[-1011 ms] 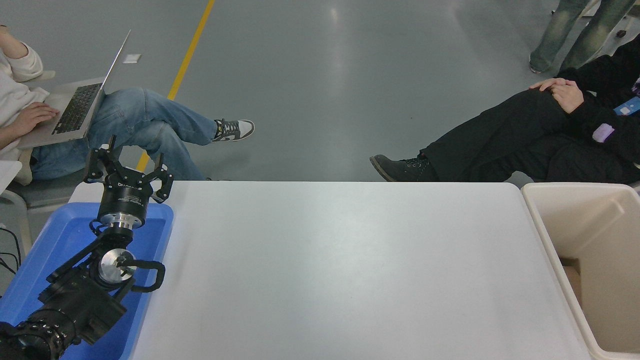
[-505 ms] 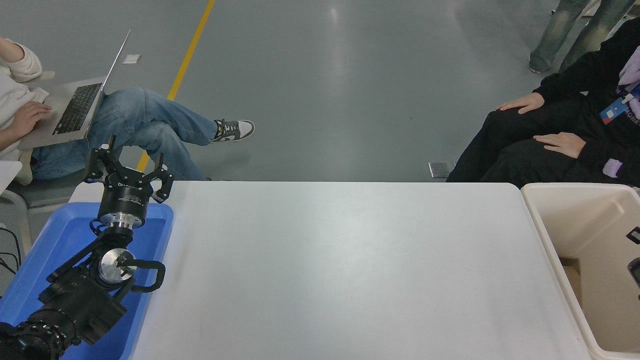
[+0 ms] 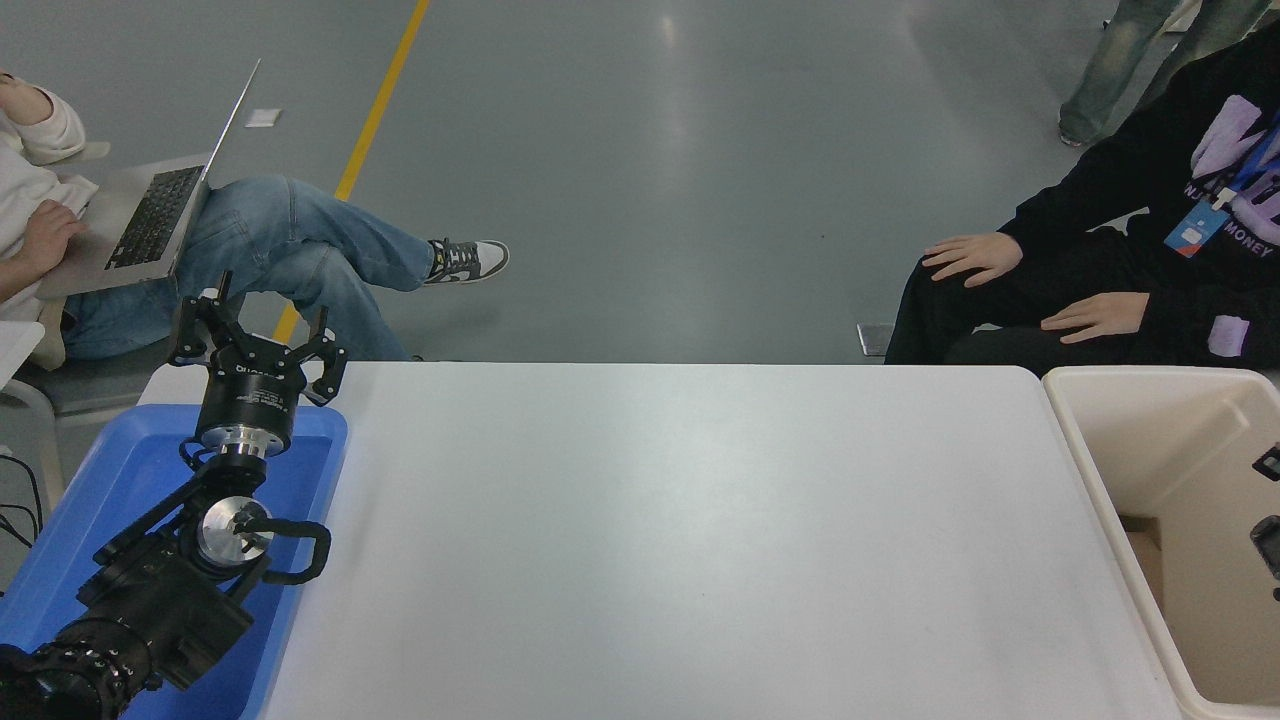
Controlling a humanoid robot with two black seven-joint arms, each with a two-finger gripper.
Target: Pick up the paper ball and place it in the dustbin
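The cream-beige dustbin [image 3: 1085, 440] stands at the table's right end, cut off by the picture's edge. No paper ball shows on the table or anywhere in view. A flat tan patch [image 3: 1145, 545] lies low inside the bin; I cannot tell what it is. Only small black parts of my right gripper [image 3: 1268, 500] show at the right edge, over the bin's inside. My left gripper [image 3: 262, 318] is open and empty, parked at the far left above the blue tray.
A shallow blue tray [image 3: 110, 470] lies at the left end of the white table [image 3: 680, 540], under my left arm. A person with a laptop [image 3: 150, 215] sits at the far left. Another person in black [image 3: 1130, 270] sits at the far right, close behind the bin.
Black parts of my right arm have come into view at the right edge over the bin. The person in black has leaned forward and moved both hands. My left arm has not moved.
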